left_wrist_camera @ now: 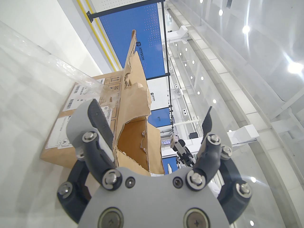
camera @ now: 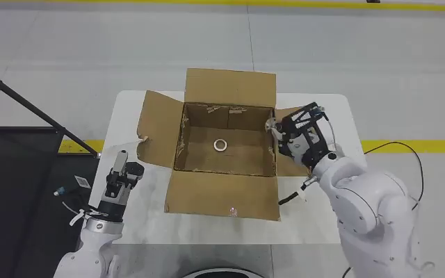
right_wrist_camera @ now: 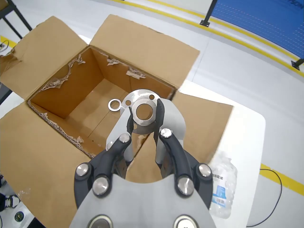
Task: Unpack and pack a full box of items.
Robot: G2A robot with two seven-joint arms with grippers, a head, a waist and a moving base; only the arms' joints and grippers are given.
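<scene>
Cardboard box (camera: 222,193) open at centre of desk (camera: 316,215), all four flaps spread. On its floor, a lone metal ring (camera: 220,145). Right gripper (camera: 284,133) over the box's right rim, fingers clamped on a round metal flange (right_wrist_camera: 142,113) with a centre hole, held above the inside. Left gripper (left_wrist_camera: 152,110) at the desk's left edge, clear of the left flap, fingers spread wide, nothing between. Crumpled plastic bottle (right_wrist_camera: 223,183) near the right flap.
</scene>
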